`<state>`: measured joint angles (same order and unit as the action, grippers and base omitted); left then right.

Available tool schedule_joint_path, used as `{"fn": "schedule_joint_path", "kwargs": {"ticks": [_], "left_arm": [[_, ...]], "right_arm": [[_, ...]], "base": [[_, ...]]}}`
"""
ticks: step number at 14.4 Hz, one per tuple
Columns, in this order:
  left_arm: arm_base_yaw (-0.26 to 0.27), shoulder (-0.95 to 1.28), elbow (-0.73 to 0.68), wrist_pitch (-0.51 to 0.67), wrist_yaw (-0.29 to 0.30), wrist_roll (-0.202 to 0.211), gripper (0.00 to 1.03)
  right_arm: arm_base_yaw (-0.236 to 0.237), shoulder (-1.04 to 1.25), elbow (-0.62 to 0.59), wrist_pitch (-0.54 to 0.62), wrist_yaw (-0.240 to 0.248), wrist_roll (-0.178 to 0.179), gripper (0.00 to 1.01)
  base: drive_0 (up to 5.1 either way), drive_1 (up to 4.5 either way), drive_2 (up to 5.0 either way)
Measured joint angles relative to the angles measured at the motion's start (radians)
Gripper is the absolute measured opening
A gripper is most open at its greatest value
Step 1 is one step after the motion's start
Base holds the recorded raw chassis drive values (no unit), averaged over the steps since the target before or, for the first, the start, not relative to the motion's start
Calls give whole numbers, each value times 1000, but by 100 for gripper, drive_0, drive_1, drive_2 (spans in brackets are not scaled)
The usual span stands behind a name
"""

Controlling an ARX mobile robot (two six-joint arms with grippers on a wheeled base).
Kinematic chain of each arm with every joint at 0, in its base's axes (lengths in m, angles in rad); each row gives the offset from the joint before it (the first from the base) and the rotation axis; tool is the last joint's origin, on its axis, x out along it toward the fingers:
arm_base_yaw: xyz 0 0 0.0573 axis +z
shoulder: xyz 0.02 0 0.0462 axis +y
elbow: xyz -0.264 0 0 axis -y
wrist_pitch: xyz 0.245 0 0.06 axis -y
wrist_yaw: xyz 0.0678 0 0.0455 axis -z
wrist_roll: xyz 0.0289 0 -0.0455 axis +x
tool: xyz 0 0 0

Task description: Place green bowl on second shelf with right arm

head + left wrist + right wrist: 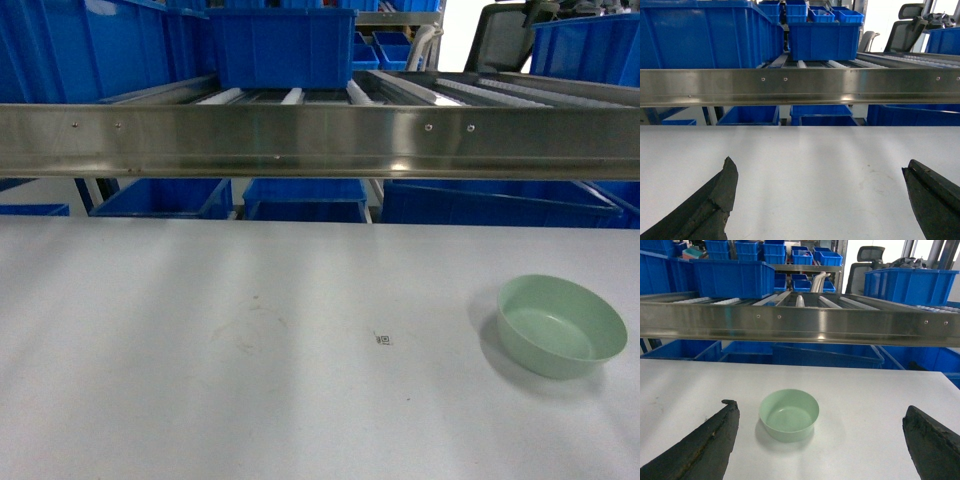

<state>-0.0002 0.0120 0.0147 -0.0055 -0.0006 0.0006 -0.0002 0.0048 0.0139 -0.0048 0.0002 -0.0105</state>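
Green bowl (789, 415) sits untouched ahead of my right gripper (820, 445), between its wide-apart jaws; I'm at approach, next I must descend and clamp its rim.

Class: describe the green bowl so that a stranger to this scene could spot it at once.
Start at the white table in front of the steel roller-rail shelf. On the table's right side, in the head view, sits the green bowl, upright and empty. It is small, round and pale mint, unlike the big, boxy blue bins.
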Motion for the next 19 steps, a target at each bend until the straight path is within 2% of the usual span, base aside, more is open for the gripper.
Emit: {"fn": "schedule_joint_path", "kwargs": {"ticks": [9,10,13,15,16,17,19], "left_arm": [[0,0,0,0,0,0,98],[0,0,0,0,0,0,98],[0,0,0,0,0,0,98],[0,0,0,0,0,0,98],[0,0,0,0,0,0,98],[0,0,0,0,0,0,98],[0,0,0,0,0,0,98]], "right_arm": [[0,0,0,0,0,0,98],[3,17,0,41,0,-4,98],[29,347,2,399,19,-27,98],[41,584,60,570,26,-47,98],[47,702,123,624,8,-63,98],[55,823,198,605,-19,-88,98],[51,1061,335,474,-87,-181,98]], "base": [[0,0,0],[0,0,0],[0,0,0],[0,0,0],[0,0,0],[0,0,0],[0,0,0]]}}
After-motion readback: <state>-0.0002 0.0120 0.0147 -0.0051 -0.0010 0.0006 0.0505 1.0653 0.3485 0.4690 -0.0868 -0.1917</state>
